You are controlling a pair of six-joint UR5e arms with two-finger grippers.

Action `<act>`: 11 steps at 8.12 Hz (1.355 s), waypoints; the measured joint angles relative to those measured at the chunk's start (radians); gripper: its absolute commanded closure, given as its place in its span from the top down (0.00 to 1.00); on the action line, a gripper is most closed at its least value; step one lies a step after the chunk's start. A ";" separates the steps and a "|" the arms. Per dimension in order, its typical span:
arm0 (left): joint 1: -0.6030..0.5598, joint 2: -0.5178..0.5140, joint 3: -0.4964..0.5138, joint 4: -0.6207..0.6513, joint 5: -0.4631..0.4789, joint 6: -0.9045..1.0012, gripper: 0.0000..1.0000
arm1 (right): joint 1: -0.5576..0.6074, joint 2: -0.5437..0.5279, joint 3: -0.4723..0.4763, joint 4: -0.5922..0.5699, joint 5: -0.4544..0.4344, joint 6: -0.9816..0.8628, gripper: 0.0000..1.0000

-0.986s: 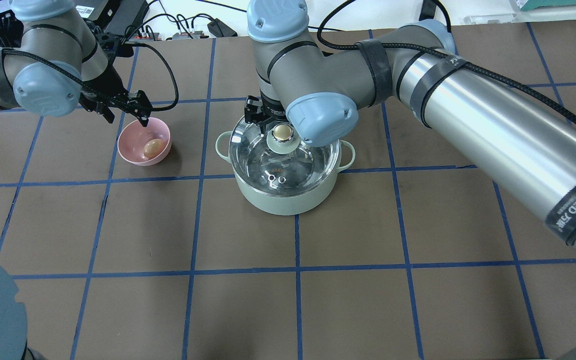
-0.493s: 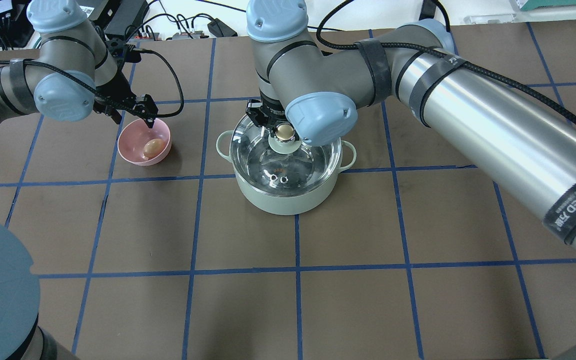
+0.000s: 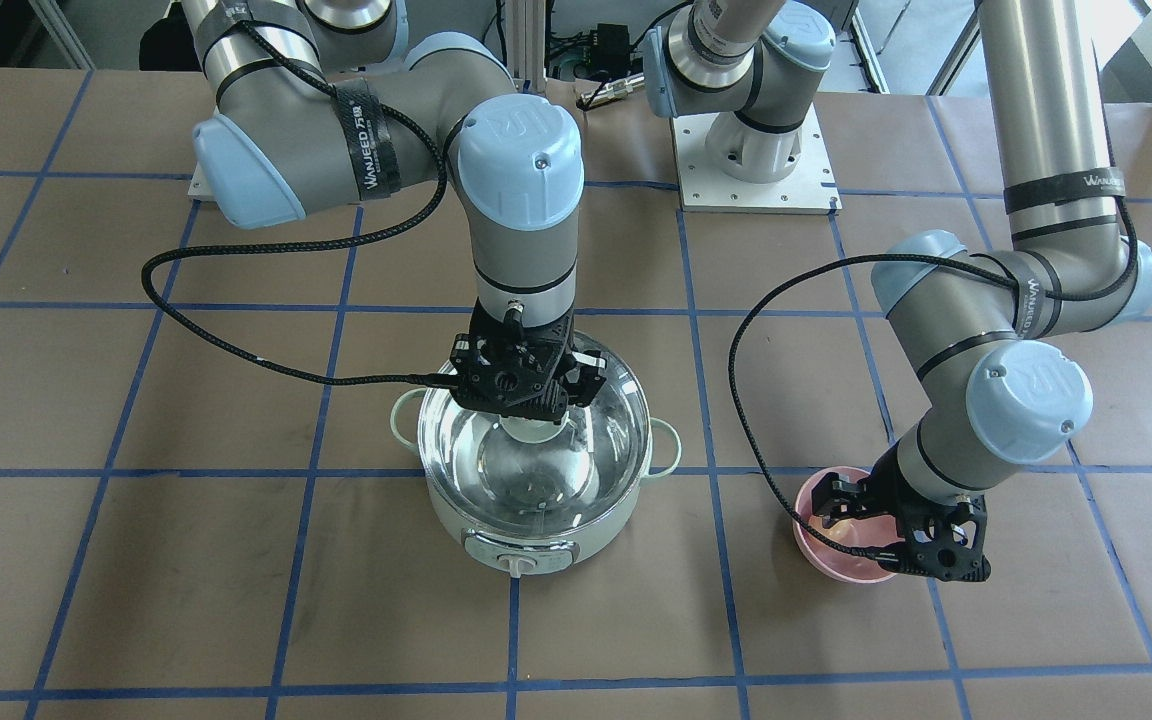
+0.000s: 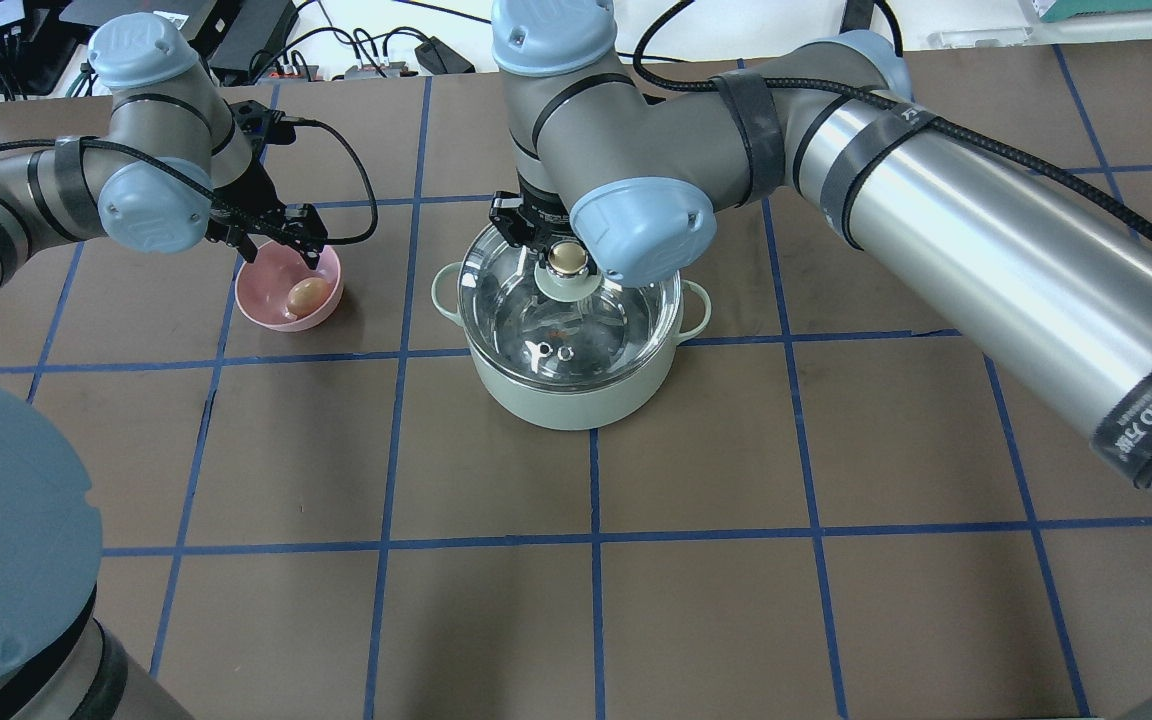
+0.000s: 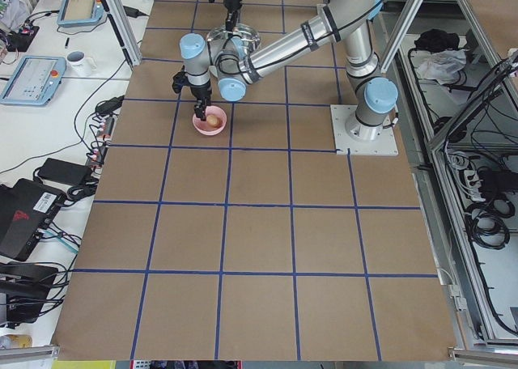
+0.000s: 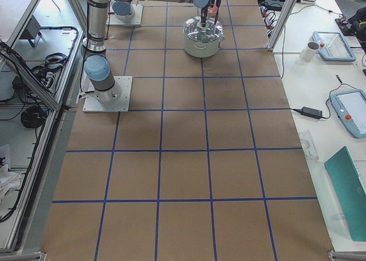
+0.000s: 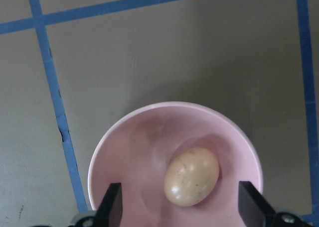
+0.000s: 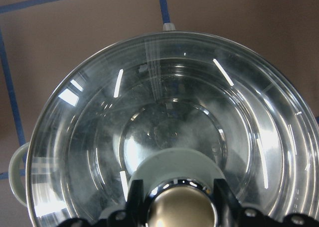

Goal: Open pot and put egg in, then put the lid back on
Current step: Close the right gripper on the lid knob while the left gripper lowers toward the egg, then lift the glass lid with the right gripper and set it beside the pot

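Note:
The mint-green pot [image 4: 576, 400] stands mid-table with the clear glass lid [image 4: 586, 325] on it. My right gripper [image 8: 178, 199] is down over the lid, its fingers [image 8: 134, 197] pressed against both sides of the beige knob [image 4: 568, 258]; the lid rests on the pot. The tan egg [image 4: 307, 293] lies in a pink bowl [image 4: 261, 300] left of the pot. My left gripper [image 4: 311, 250] hangs open just above the bowl's far rim. In the left wrist view its fingers [image 7: 112, 204] stand wide on either side of the egg [image 7: 192, 176], clear of it.
The table is brown with blue tape lines. The pot's control knob [image 3: 519, 565] faces away from the robot. Cables and power bricks [image 4: 256, 40] lie beyond the far edge. My right arm [image 4: 936, 220] spans the table's right half.
My left gripper has moved down over the bowl's far rim. My right gripper has closed around the lid's knob. The lid and egg have not moved.

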 measured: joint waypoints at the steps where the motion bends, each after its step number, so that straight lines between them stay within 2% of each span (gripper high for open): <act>1: 0.000 -0.009 0.000 0.002 0.001 -0.005 0.84 | 0.000 -0.008 -0.010 0.006 -0.002 0.001 0.39; 5: 0.000 -0.031 0.000 0.014 0.001 -0.049 0.84 | -0.019 -0.143 -0.034 0.160 -0.021 -0.024 0.42; 7: 0.000 -0.053 -0.001 0.024 0.001 -0.051 0.78 | -0.100 -0.238 -0.034 0.274 -0.025 -0.101 0.42; 8: 0.000 -0.059 -0.001 0.025 0.002 -0.051 0.71 | -0.163 -0.286 -0.035 0.331 -0.023 -0.164 0.42; 11: 0.000 -0.061 -0.002 0.019 0.005 -0.052 0.71 | -0.285 -0.365 -0.034 0.429 -0.012 -0.301 0.41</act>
